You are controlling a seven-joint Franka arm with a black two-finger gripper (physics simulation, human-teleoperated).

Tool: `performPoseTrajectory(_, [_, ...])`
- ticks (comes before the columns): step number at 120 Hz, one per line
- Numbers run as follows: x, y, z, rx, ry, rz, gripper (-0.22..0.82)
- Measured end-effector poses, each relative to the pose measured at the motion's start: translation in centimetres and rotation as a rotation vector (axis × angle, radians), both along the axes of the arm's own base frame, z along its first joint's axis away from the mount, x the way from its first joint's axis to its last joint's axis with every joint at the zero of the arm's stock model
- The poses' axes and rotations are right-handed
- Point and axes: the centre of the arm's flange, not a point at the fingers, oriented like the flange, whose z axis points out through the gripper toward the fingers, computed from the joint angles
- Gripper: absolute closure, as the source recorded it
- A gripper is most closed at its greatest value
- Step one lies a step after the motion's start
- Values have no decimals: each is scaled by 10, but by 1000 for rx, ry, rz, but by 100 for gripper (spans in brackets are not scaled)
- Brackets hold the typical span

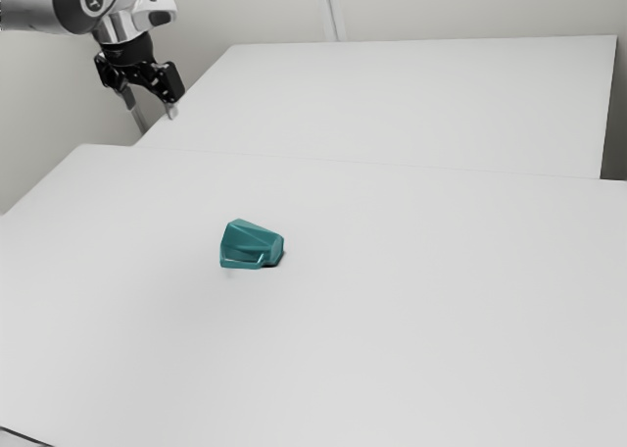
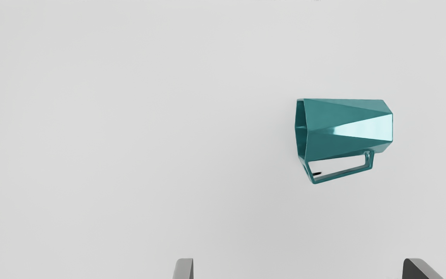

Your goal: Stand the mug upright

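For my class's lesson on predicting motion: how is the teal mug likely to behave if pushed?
The mug lies on its side; its flat facets would probably make it slide or rock rather than roll freely. The handle sticking out would likely check a roll that way. Its glossy surface looks stiff, perhaps slippery.

White table [image 1: 392,359], smooth top; teal mug [image 2: 347,128], faceted, lying on its side
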Motion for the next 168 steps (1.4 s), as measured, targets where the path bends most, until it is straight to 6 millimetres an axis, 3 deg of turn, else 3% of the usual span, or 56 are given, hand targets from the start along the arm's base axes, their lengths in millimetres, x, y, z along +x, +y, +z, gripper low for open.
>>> performPoseTrajectory(12, [3,-7,-5,-11,3,-17,2])
performPoseTrajectory(22, [5,-1,-21,-48,5,-2,2])
performPoseTrajectory(44, [10,54,-57,-271,-35,148,2])
performPoseTrajectory(76, [20,87,-136,-567,-48,312,2])
performPoseTrajectory(89, [11,106,-168,-670,-42,386,2])
performPoseTrajectory(137, [3,154,-293,-841,18,455,2])
performPoseTrajectory(150, [0,166,-309,-880,28,428,2])
performPoseTrajectory(168, [-3,165,-314,-928,37,349,2])
